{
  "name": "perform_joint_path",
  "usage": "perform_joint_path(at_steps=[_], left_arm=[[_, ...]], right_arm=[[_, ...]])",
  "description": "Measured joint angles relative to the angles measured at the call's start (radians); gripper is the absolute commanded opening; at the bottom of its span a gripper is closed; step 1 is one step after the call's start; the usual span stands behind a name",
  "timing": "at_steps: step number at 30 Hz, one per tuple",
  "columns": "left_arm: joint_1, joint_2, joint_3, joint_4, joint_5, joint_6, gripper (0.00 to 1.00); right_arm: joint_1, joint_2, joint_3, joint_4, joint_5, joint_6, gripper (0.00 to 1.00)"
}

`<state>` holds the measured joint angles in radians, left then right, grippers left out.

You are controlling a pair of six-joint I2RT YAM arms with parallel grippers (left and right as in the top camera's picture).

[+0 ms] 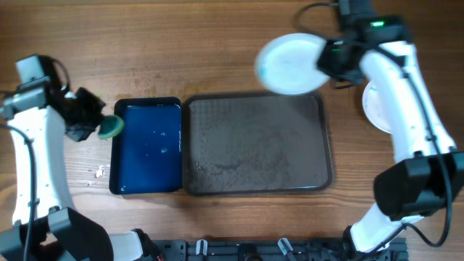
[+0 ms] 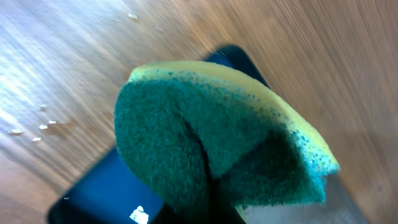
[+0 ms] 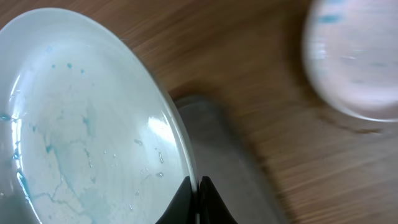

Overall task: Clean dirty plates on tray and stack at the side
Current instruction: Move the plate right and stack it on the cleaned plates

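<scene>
White plate (image 1: 290, 64), streaked with watery blue, is clamped at its rim by the right claw (image 3: 199, 188), over the twelve o'clock edge of the grey tray (image 1: 254, 145). Another plate (image 1: 375, 109) lies on the table (image 1: 217, 43) at three o'clock of it. At ten o'clock of the blue tray (image 1: 145, 170), the left claw (image 1: 98, 125) pinches a green sponge (image 1: 111, 128).
</scene>
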<state>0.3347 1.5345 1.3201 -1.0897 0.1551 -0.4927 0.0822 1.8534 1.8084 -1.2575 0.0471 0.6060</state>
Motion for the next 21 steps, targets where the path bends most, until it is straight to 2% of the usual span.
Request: perform_joint_path(at_steps=[7, 12, 16, 21], left_arm=[[-0.116, 0.011, 0.000, 0.006, -0.019, 0.000, 0.04], [-0.151, 0.012, 0.000, 0.006, -0.027, 0.000, 0.04], [-0.158, 0.012, 0.000, 0.006, -0.031, 0.000, 0.04], [-0.158, 0.012, 0.000, 0.006, -0.031, 0.000, 0.04]], right_arm=[[-0.288, 0.000, -0.160, -0.005, -0.014, 0.003, 0.04], [-0.490, 0.000, -0.314, 0.079, -0.056, -0.029, 0.04], [-0.616, 0.000, -0.371, 0.119, -0.101, -0.061, 0.04], [-0.698, 0.000, -0.379, 0.144, -0.113, -0.076, 0.04]])
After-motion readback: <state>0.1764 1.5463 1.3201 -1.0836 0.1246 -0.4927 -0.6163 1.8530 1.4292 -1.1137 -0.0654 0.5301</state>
